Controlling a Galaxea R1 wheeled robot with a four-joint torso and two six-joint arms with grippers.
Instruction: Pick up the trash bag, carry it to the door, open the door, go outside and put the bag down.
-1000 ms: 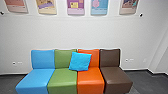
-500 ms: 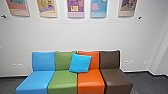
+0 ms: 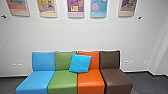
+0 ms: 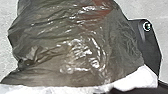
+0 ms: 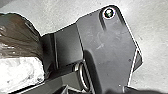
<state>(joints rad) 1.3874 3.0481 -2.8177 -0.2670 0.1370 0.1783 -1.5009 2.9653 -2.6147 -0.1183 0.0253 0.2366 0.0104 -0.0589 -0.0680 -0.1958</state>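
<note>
Closest in is the trash bag, a glossy grey-brown plastic sack (image 4: 62, 47) with a reddish patch at one part, its skin creased and catching the light. It is near both wrists, large in the left wrist view and partly seen in the right one. Crumpled white material (image 4: 140, 79) runs along one edge of it, touching. I cannot tell whether the left claw or the right claw is open, closed or gripping the bag. Behind the bag lies a pale grey surface (image 5: 150, 22).

Farther off, ahead of the robot, stands a row of four smooth, armless seats side by side: from left to right a sky-blue one (image 3: 35, 81), a green one (image 3: 62, 81), an orange one (image 3: 90, 81) and a dark brown one (image 3: 116, 78). A bright blue square cushion (image 3: 80, 63) leans, slightly tilted, across where the green and orange backrests meet. Dark grey floor (image 3: 147, 83) spreads to the right of the row.

Behind the seats rises a plain off-white wall (image 3: 82, 35), with a light skirting (image 3: 136, 72) along its foot. High on it are five colourful posters (image 3: 75, 8) in a row, their tops cut off by the view, between two small black fittings (image 3: 140, 17).
</note>
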